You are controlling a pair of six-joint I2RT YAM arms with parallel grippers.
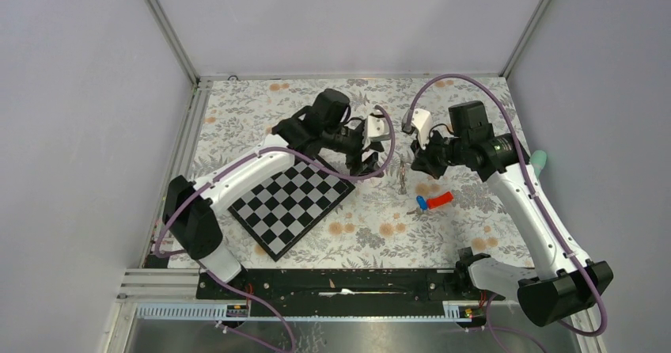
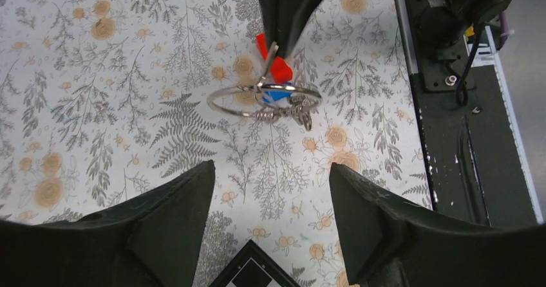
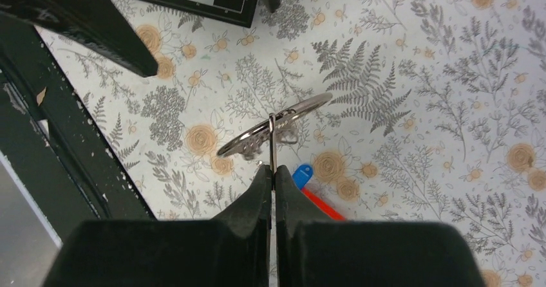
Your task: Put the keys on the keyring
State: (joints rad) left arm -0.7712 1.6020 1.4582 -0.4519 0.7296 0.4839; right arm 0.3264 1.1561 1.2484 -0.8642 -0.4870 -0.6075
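Matte black and wedge-shaped, the fingers of the right gripper fill the bottom of the right wrist view. They are pressed flat together on a silver key, a thin, flat strip of bright metal seen edge-on. It stands straight out from the pads, with its blade end hidden between them. Its far end crosses the keyring, a thin round loop of polished wire that reads from here as a slanted ellipse. One stretch of the rim is wound with fine coil, and a small twisted link dangles from it. Ring and key touch, though I cannot tell whether the head runs through the loop or only lies against it. The ring appears lifted off the cloth, between the two grippers.

Just beyond it, lying flat on the table, is the blue-capped key. Its smooth plastic head touches one end of a glossy red plastic bar. Under both spreads a matte tablecloth printed with grey ferns and small orange roses.

Farther on, the left gripper faces the ring with its blunt black fingers spread wide apart, gripping nothing. Beneath that arm a flat chessboard of black and pale grey squares lies askew on the cloth. Smooth grey walls close the cell at the back.
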